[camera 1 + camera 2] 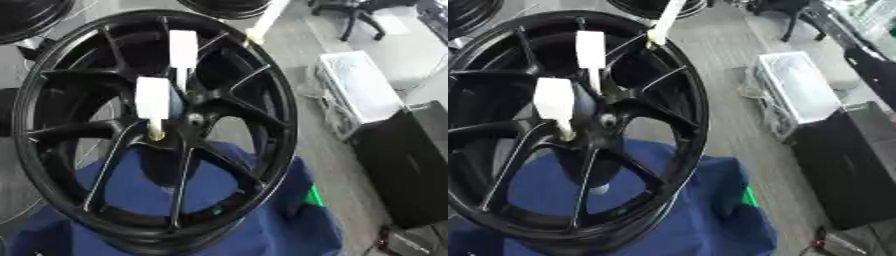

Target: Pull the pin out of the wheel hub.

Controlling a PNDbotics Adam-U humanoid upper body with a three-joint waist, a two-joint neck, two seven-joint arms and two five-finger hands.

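A large black wheel point(157, 130) stands tilted on its edge, its lower rim resting on a blue cloth point(262, 210) that drapes whatever support lies beneath. At the wheel's hub point(194, 119), where the spokes meet, two white block-handled pins stick out: one pin point(183, 50) above the centre, the other pin point(152, 100) just left of it with a brassy tip pointing down. A third white stick point(664, 22) shows past the top rim. Neither robot hand appears in either view, so nothing can be said of their fingers. One pull has apparently begun; the next pull calls for a hand to come in, close on a white handle and draw it straight out along its axis.
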